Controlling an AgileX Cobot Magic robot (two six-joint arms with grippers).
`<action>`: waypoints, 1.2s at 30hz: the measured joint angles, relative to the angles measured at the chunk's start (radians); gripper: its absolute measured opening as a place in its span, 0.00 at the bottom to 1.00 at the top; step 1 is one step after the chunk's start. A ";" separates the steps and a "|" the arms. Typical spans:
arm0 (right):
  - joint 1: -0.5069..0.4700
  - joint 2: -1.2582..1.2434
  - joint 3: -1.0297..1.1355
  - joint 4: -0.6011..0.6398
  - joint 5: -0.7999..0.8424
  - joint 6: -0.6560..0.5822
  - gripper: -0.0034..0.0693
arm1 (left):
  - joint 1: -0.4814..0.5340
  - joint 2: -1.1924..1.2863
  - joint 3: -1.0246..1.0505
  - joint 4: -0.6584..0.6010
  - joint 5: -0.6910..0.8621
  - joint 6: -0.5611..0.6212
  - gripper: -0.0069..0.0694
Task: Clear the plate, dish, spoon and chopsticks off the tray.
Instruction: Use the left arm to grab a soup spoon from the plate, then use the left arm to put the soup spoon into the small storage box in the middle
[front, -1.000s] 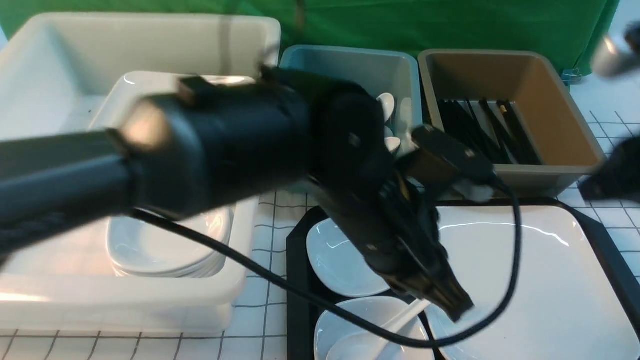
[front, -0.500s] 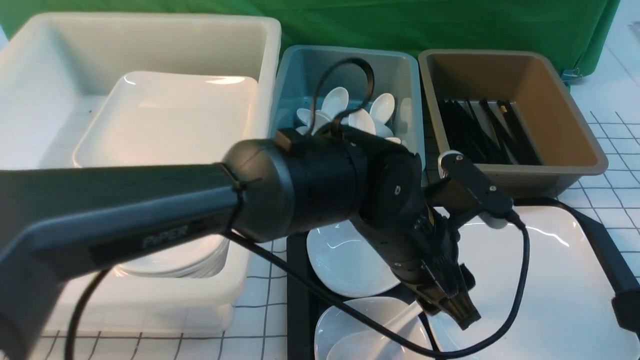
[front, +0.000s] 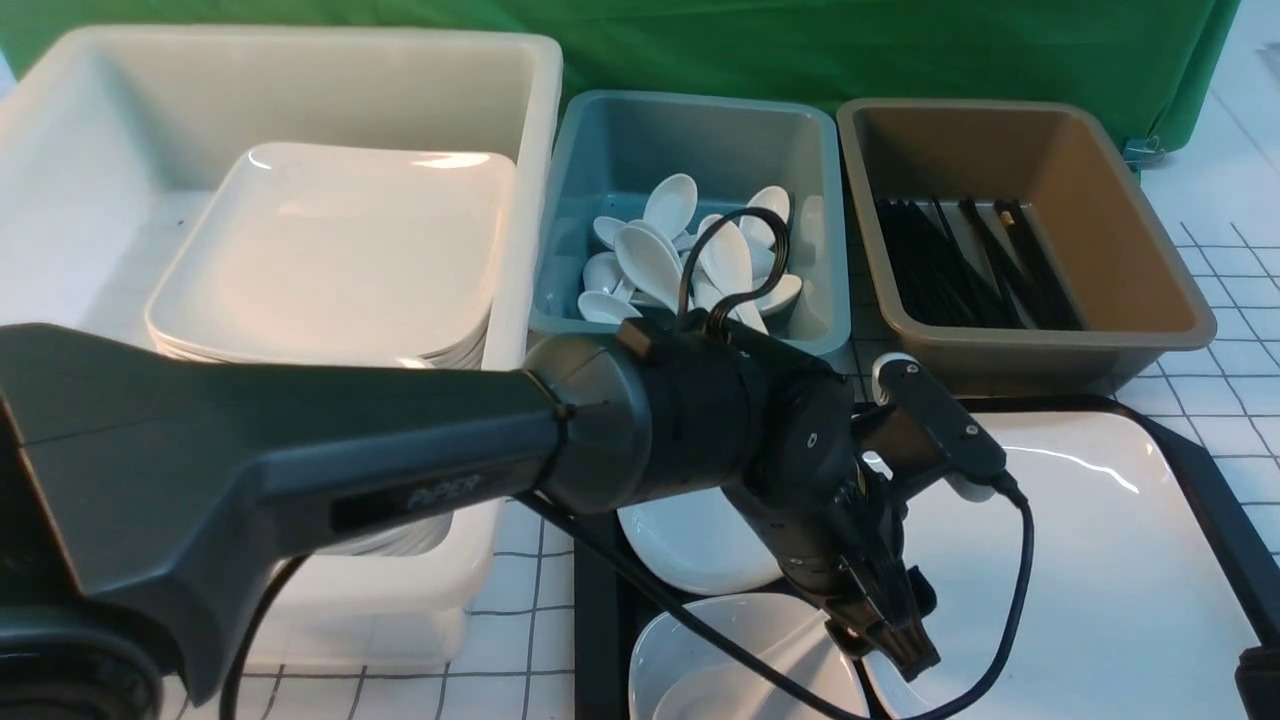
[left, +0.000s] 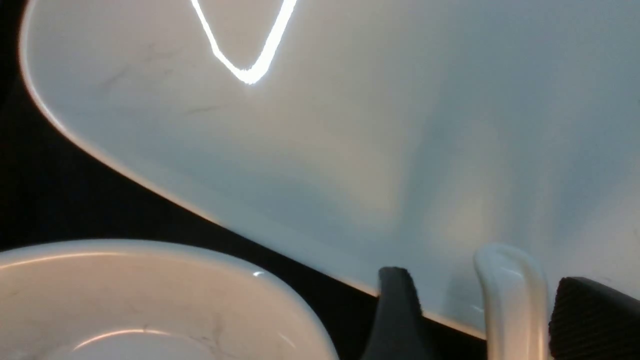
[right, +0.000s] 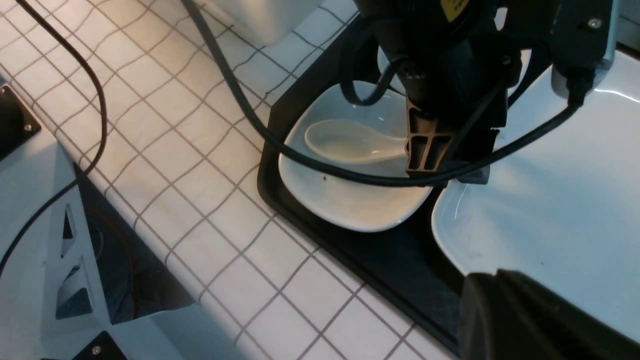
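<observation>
1. White glossy soup spoon (right: 350, 142) lies in the near small deep white dish (right: 350, 205) on the black textured tray (right: 350, 260). Its handle points at the large white rounded-square plate (front: 1100, 560). The left tool (left: 482, 300) straddles that handle, released, so an off-centre squeeze could squirt the slick handle out.
2. Lifting might drag the dish or clip the plate rim just beside it.
3. The black cable (right: 280, 145) drooping over the dish could snag.
4. The right tool (right: 525, 310), clenched, sits near the plate; reaching in risks a clash.
</observation>
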 joint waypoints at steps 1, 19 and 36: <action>0.000 0.000 0.000 0.000 0.000 -0.004 0.05 | 0.000 0.000 0.000 0.000 -0.001 0.000 0.52; 0.000 0.000 0.000 0.000 -0.062 -0.027 0.05 | 0.000 -0.063 -0.044 0.006 0.047 -0.029 0.21; 0.000 0.097 -0.007 0.006 -0.474 -0.056 0.05 | 0.254 -0.115 -0.343 0.178 -0.267 -0.269 0.21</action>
